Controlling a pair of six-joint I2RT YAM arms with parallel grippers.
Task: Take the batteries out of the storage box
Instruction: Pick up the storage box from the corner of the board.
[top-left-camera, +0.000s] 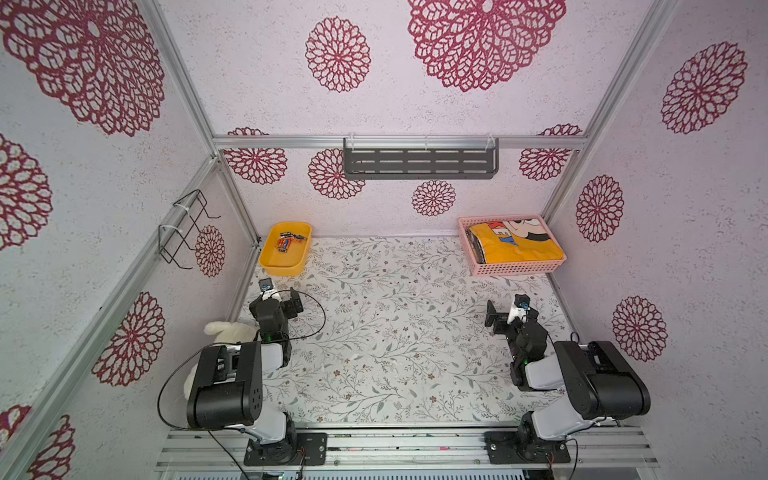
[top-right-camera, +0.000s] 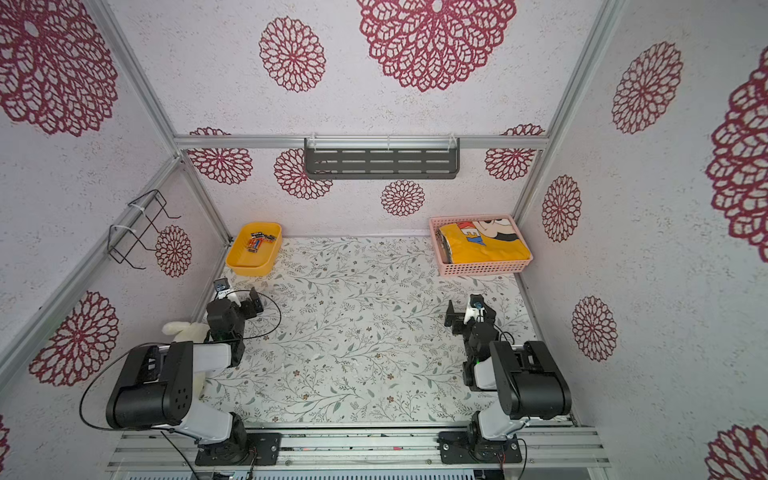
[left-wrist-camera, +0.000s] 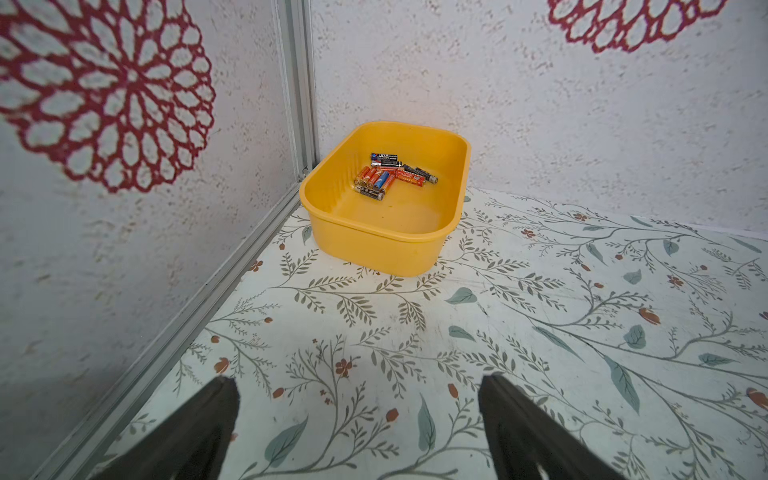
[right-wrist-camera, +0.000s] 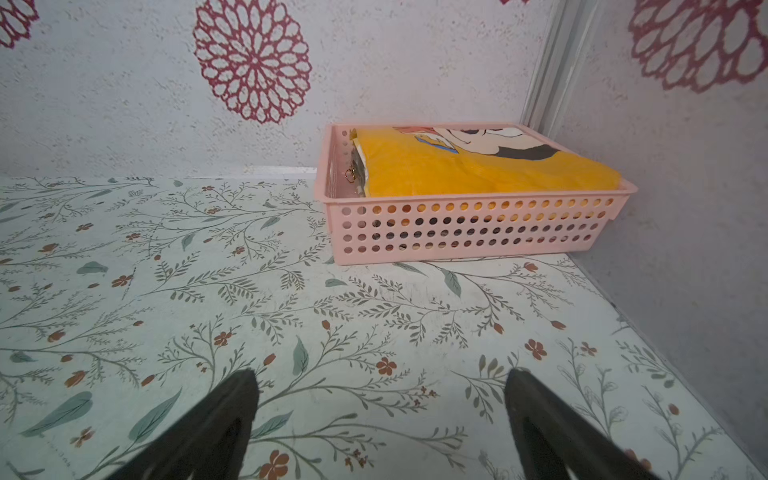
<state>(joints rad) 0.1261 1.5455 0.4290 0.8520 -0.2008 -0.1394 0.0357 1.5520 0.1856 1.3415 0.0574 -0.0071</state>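
Against the far left corner, the storage box (left-wrist-camera: 374, 249) holds the batteries (left-wrist-camera: 388, 176), none removed. Left gripper (left-wrist-camera: 358, 380) faces it, jaws spread and empty, apparently staged to reach; right gripper (right-wrist-camera: 382, 373) likewise spread, idle.

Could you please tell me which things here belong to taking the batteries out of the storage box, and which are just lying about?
For the job: batteries, inside the storage box; left pincer, open, nearest that box.
Lying about: pink basket holding a yellow cloth; white plush toy; wire rack; grey shelf.
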